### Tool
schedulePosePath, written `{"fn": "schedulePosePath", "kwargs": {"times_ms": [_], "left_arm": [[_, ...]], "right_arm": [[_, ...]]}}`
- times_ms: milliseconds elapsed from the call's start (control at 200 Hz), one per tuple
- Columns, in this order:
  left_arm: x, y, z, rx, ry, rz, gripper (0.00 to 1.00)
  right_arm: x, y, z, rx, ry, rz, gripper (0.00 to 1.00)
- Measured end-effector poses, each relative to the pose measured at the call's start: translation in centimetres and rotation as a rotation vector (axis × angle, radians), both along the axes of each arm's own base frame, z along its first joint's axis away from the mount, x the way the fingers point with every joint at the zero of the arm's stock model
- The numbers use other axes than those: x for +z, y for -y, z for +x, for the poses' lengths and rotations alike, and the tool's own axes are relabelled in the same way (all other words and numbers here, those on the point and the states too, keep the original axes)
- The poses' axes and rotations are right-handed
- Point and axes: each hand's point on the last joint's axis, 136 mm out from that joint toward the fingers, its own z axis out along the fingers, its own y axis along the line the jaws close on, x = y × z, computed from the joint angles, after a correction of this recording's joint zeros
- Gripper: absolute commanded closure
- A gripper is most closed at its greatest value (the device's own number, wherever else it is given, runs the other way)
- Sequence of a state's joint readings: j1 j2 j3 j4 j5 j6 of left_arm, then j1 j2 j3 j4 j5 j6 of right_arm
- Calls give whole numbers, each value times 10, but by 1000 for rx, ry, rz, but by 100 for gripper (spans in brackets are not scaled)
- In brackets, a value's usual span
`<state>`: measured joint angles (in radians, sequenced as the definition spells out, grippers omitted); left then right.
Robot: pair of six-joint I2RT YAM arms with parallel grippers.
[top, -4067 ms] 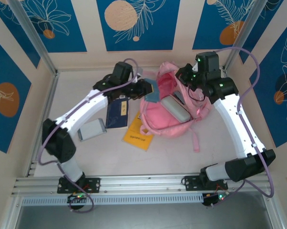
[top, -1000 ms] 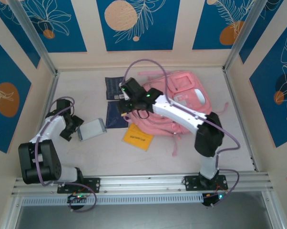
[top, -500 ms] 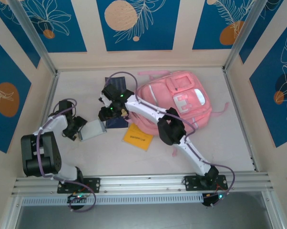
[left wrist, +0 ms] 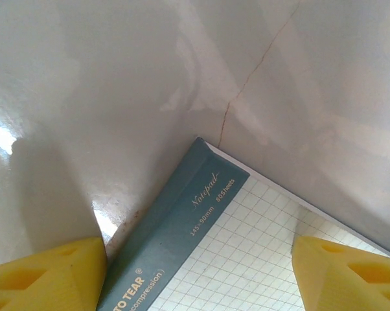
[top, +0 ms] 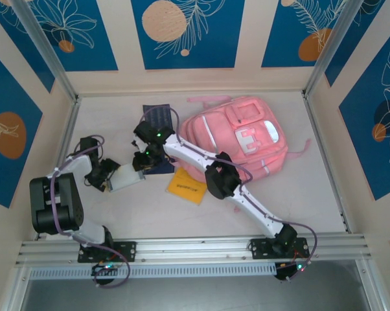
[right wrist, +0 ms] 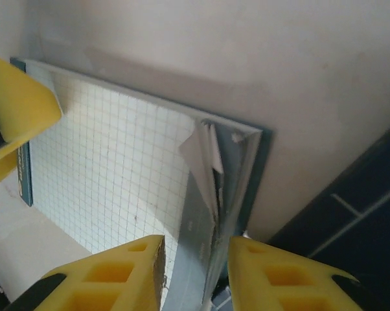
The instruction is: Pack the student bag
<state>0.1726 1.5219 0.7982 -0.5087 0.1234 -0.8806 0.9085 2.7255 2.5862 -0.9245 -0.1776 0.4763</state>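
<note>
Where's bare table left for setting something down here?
Bare: the near-right table between the student bag and the front rail; also the far-left corner beside the dark booklet. Crowded: mid-left, around the notepad and yellow booklet.

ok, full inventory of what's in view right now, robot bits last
soft fabric backpack: 1, pink, back right of the table, lying front up
grid-paper notepad with a teal spine: 1, white and teal, left of centre, flat between the two grippers
thin yellow booklet: 1, yellow, just in front of the backpack's left end
dark navy booklets: 2, navy, one near the back wall, one partly under the right arm
table: 1, off-white
wall panels: several, blue with leaf and orange-circle prints, around the table
left gripper: 1, yellow fingers, open, straddling one notepad corner
right gripper: 1, yellow fingers, jaws either side of the notepad's curled corner
</note>
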Motion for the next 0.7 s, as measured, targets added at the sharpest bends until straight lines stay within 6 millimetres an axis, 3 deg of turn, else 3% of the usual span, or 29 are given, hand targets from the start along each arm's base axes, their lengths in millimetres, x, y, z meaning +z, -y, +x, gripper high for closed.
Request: {"fn": "schedulePosePath", "kwargs": {"times_ms": [255, 435, 700], "left_arm": [[3, 5, 0, 4, 39, -57, 24], [11, 26, -5, -29, 97, -163, 23], [54, 48, -5, -74, 250, -264, 23]], "right_arm": [[0, 2, 1, -22, -50, 16, 73], [0, 12, 14, -65, -78, 14, 74], [0, 19, 24, -85, -91, 24, 74]]}}
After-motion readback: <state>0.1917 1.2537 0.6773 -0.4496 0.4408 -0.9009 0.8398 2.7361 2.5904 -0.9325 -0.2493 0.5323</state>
